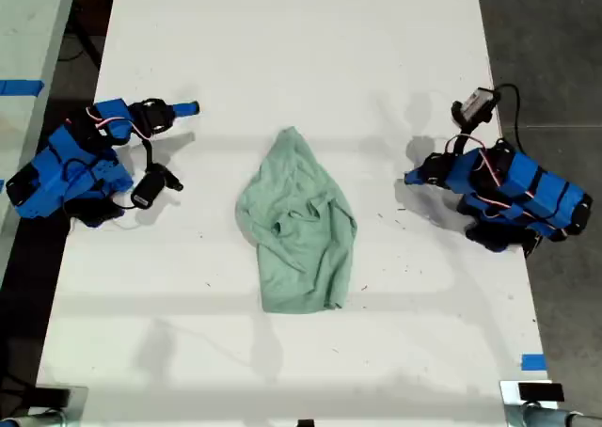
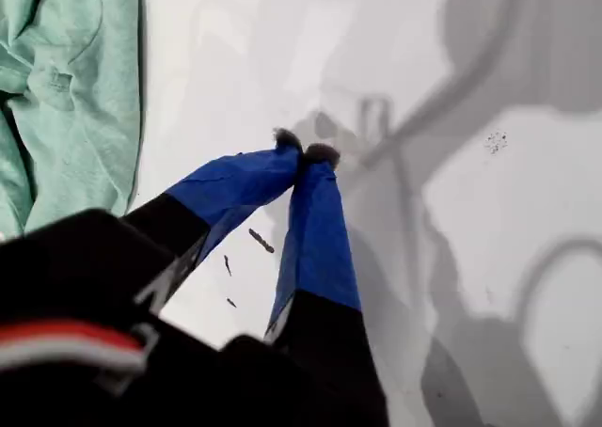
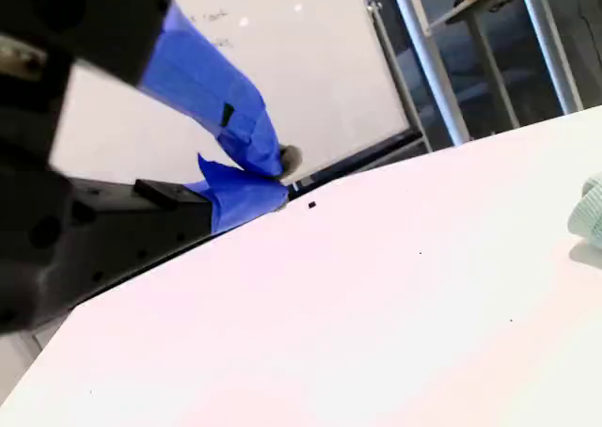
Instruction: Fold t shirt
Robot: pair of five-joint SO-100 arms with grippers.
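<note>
The t shirt (image 1: 299,225) lies crumpled in a pale mint-green heap in the middle of the white table (image 1: 282,51). My first gripper (image 1: 411,176) rests at the exterior view's right, shut and empty, its tips pointing toward the shirt with a gap of bare table between. The first wrist view shows its blue-taped fingers (image 2: 320,229) closed together at the gripper (image 2: 303,148), with the t shirt (image 2: 75,88) off to one side. My second gripper (image 1: 191,108) sits at the exterior view's left, shut on nothing (image 3: 282,175). Only an edge of the t shirt (image 3: 588,215) shows in its wrist view.
Small dark scuff marks (image 1: 400,206) dot the table near my first gripper. A strip of blue tape (image 1: 532,361) marks the table edge at the exterior view's lower right. Another table with blue tape (image 1: 21,86) stands at that view's left. A whiteboard (image 3: 310,60) stands beyond the table.
</note>
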